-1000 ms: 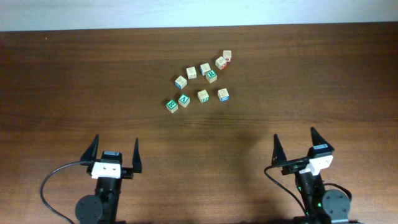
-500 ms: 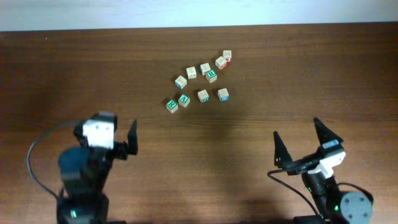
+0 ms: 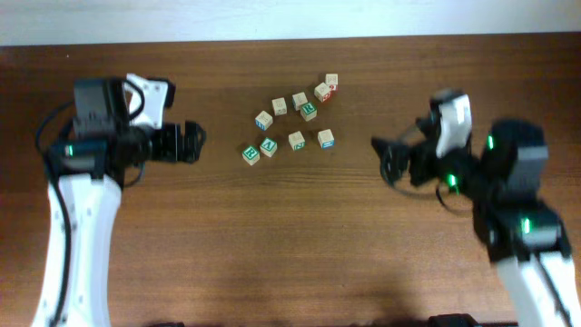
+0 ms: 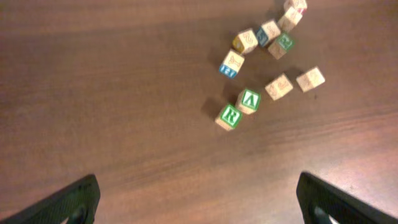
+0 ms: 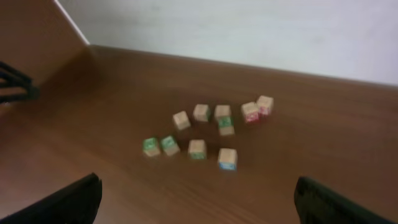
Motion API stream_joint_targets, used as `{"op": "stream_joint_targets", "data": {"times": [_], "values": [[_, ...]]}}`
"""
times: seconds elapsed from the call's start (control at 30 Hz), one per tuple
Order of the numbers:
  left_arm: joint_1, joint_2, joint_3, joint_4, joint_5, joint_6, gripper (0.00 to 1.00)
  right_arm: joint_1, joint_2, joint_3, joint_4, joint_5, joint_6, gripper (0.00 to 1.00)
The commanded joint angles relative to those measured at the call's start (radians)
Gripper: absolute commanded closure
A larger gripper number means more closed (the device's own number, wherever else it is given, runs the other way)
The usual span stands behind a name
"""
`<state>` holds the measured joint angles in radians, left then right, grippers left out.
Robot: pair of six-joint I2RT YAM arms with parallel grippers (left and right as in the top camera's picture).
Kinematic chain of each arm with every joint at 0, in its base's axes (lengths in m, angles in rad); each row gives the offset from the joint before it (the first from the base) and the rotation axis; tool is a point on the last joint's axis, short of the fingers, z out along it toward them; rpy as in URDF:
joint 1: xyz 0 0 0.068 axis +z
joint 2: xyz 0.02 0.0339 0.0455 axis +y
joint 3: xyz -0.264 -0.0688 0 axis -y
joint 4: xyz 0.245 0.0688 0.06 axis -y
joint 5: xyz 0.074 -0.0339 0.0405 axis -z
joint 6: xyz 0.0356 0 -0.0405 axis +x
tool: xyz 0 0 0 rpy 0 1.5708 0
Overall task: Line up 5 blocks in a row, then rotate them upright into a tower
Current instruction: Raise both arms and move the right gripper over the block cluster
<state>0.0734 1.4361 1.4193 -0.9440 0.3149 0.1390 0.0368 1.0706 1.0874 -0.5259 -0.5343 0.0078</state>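
Likely a robotics lab, though little of the room shows: a bare dark-wood tabletop (image 3: 290,245) against a plain pale wall (image 5: 249,31), flanked by the white-shelled, cabled left arm (image 3: 77,218) and right arm (image 3: 526,227).

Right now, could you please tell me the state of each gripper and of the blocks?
Blocks: loose on the table, none held.
Green R block: R face up, not gripped.
Left gripper: open, empty, clear of every block.
Right gripper: open, empty, clear of every block.

Blocks (image 3: 297,140) on table (image 3: 290,236) — between left gripper (image 3: 192,142) and right gripper (image 3: 385,156)
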Motion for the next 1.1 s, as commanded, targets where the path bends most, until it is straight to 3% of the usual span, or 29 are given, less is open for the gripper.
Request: {"op": "stream_joint_targets", "data": {"times": [0.0, 0.17, 0.33, 0.53, 0.73, 0.93, 1.07], "values": [[0.003, 0.144, 0.200, -0.115, 0.034, 0.013, 0.01, -0.005, 0.223, 0.245, -0.155, -0.060, -0.010, 0.02], [0.003, 0.341, 0.486, -0.272, 0.057, 0.013, 0.01, -0.001, 0.550, 0.579, -0.419, -0.056, -0.031, 0.02], [0.003, 0.462, 0.639, -0.365, 0.059, 0.013, 0.01, 0.037, 0.760, 0.758, -0.553, -0.038, -0.082, 0.02], [0.003, 0.535, 0.648, -0.311, 0.044, 0.021, 0.01, 0.122, 0.903, 0.775, -0.519, -0.012, -0.080, 0.02], [0.003, 0.546, 0.648, -0.321, 0.046, 0.020, 0.01, 0.160, 0.933, 0.774, -0.450, -0.008, -0.045, 0.02], [0.003, 0.546, 0.648, -0.294, 0.053, 0.020, 0.01, 0.232, 0.961, 0.774, -0.420, 0.350, 0.081, 0.02], [0.002, 0.546, 0.648, -0.288, 0.052, 0.019, 0.01, 0.288, 1.027, 0.774, -0.404, 0.471, 0.161, 0.11]]}}
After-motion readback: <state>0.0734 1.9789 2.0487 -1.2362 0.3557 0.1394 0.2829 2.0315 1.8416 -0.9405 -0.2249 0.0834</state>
